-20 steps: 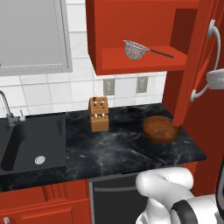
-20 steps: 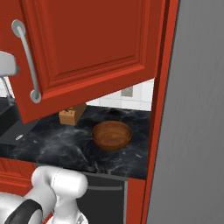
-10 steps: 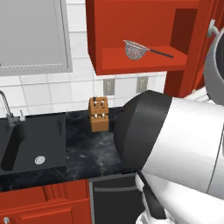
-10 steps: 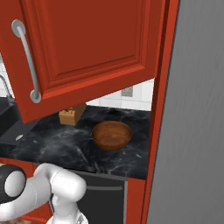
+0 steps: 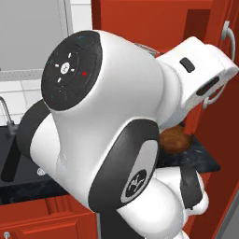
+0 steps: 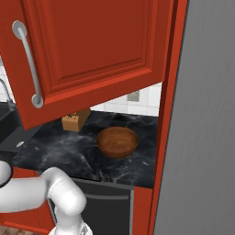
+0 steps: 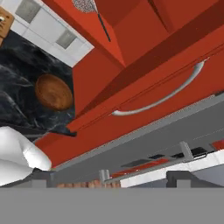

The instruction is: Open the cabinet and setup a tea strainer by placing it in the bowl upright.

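Here the gripper, whose jaw state cannot be told, holds nothing of the task, while the empty bowl (image 6: 117, 141) sits on the black marble counter (image 6: 59, 153) below the already open cabinet (image 6: 94, 50), the tea strainer (image 7: 86, 4) resting on its shelf.

The hand camera sees the whole bowl (image 5: 175, 140), and the tea strainer (image 7: 87, 5) is cut off at the top edge.
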Controlling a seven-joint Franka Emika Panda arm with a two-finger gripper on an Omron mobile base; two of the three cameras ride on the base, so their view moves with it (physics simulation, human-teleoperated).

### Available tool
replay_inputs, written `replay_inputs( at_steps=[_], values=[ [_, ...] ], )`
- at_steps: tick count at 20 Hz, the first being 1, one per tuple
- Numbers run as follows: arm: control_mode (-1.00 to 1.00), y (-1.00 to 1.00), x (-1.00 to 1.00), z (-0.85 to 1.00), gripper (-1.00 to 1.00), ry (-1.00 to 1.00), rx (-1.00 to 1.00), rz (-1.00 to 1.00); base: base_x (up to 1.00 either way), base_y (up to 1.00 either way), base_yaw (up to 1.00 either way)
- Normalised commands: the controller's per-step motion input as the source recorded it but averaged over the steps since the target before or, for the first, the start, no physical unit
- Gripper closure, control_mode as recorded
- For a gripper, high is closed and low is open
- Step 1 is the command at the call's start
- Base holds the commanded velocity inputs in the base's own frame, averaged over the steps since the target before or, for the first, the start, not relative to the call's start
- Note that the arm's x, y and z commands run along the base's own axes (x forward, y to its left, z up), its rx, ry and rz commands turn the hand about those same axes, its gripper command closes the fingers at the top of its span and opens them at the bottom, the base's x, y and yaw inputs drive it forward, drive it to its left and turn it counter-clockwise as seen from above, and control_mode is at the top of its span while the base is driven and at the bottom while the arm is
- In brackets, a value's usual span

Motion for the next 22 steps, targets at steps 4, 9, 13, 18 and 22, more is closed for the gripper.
replay_inputs(
  at_steps=[4,9,13,18,22],
  values=[
    [-1.00,0.06,0.63,-0.51,-1.00,-0.01,-0.06,0.00,0.00,0.00,0.00],
    [-1.00,-0.05,0.69,-0.52,-1.00,0.01,-0.13,0.00,0.00,0.00,0.00],
    [-1.00,-0.43,0.74,-0.53,-1.00,0.02,-0.07,0.01,0.00,0.00,0.00],
    [-1.00,-0.18,0.65,-0.53,-1.00,0.00,-0.09,0.04,0.00,0.00,0.00],
    [-1.00,-0.29,0.36,-0.42,-1.00,0.16,-0.22,-0.01,0.00,0.00,0.00]
  ],
)
